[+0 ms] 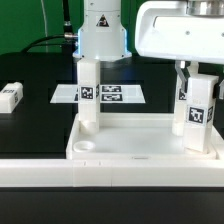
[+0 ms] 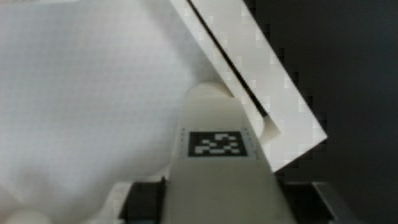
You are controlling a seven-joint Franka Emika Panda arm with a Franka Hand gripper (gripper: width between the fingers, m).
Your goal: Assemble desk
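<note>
Jaws: clamped on the right leg (image 1: 197,112), held upright.
Purpose: I screw it into the panel (image 1: 130,140)'s right corner socket.
Left leg (image 1: 88,92): stands in its corner.

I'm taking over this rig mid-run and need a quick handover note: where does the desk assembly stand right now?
Gripper: fingers shut on the held leg, upright at the panel on the exterior view's right. Whether it is seated, I cannot tell.
Done: one leg is upright at the panel's far corner on the exterior view's left.
The loose leg lies on the table on the exterior view's left. The fourth stands in the far corner on the right, behind the held leg.
Left: seat and release the held leg, then fit the loose one. The near socket is empty.
</note>
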